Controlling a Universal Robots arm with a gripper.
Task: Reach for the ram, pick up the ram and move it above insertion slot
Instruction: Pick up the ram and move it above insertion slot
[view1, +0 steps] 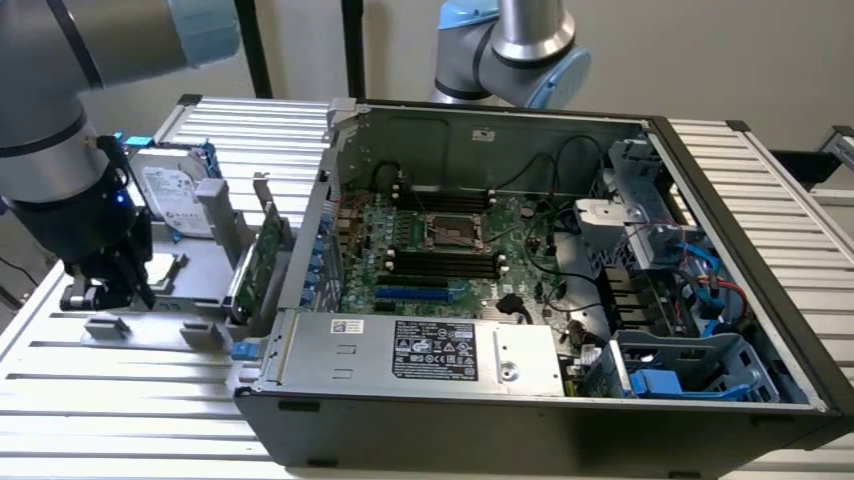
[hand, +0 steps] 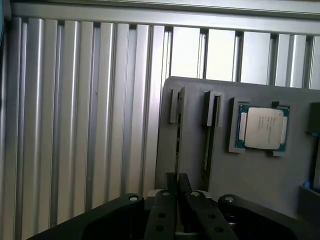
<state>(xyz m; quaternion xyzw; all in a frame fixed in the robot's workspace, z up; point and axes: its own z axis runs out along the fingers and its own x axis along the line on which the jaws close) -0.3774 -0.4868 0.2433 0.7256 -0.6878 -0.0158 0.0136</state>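
The ram (hand: 177, 145) hangs from the gripper above the outermost guide of the grey holder (hand: 250, 180), outside the computer case (view1: 534, 430). The gripper (hand: 177, 184) appears clenched on its upper edge. Recommended: lift on straight, clear of the guides, without twist. The insertion slot (view1: 447, 265) lies well apart, toward the exterior view's right

Worktop (view1: 120, 360): ribbed bare alu, satin shine. Parts holder (hand: 250, 175): grey plastic, matt, smooth. Processor (hand: 263, 127) lid: pale metal w/ soft gloss. Gripper (hand: 177, 184) body: matt black. PC case (view1: 534, 430): outside matt black, inside bare grey sheet metal.
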